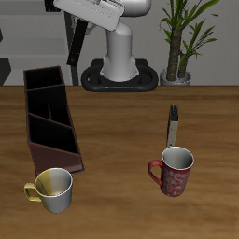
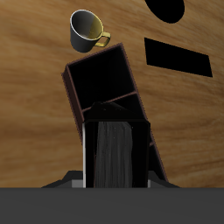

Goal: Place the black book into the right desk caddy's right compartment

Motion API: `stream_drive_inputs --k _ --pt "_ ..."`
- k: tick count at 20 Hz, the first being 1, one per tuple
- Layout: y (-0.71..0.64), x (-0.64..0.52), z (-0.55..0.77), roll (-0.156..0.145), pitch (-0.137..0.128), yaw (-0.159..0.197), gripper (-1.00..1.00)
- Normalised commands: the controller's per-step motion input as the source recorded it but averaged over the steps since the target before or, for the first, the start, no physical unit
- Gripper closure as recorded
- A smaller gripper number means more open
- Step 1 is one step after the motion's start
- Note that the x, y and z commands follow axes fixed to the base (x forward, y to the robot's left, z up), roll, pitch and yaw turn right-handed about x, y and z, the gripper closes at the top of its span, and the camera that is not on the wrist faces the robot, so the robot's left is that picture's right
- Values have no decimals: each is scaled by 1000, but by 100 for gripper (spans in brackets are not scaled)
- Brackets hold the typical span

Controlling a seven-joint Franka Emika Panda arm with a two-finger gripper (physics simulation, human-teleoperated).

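My gripper (image 2: 112, 182) is shut on the black book (image 2: 114, 156), which hangs edge-down from the jaws. In the exterior view the gripper (image 1: 86, 26) is high above the table's back, and the book shows as a dark slab below it. The right desk caddy (image 1: 49, 117) is a long maroon tray with black compartments and one slanted divider. In the wrist view the book hangs over the caddy (image 2: 98, 80), above the end farthest from the yellow mug, and hides the compartments beneath it.
A yellow mug (image 1: 51, 189) stands by the caddy's front end and also shows in the wrist view (image 2: 87, 31). A red mug (image 1: 171, 171) stands near the front edge, with a dark pale-edged book (image 1: 173, 124) upright behind it. A potted plant (image 1: 179, 42) stands at the back.
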Motion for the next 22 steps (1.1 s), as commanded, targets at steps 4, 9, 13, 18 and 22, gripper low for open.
stream_drive_inputs --k 4,9,13,18,22 --pt "-183 -303 112 -42 -21 -8 100" --pt "-292 -216 -73 -60 8 -1 100" --pt "-53 -65 -27 -1 6 4 100" --pt "-312 -306 -31 -65 14 -22 100" --pt "-22 -210 30 -1 -4 -10 100"
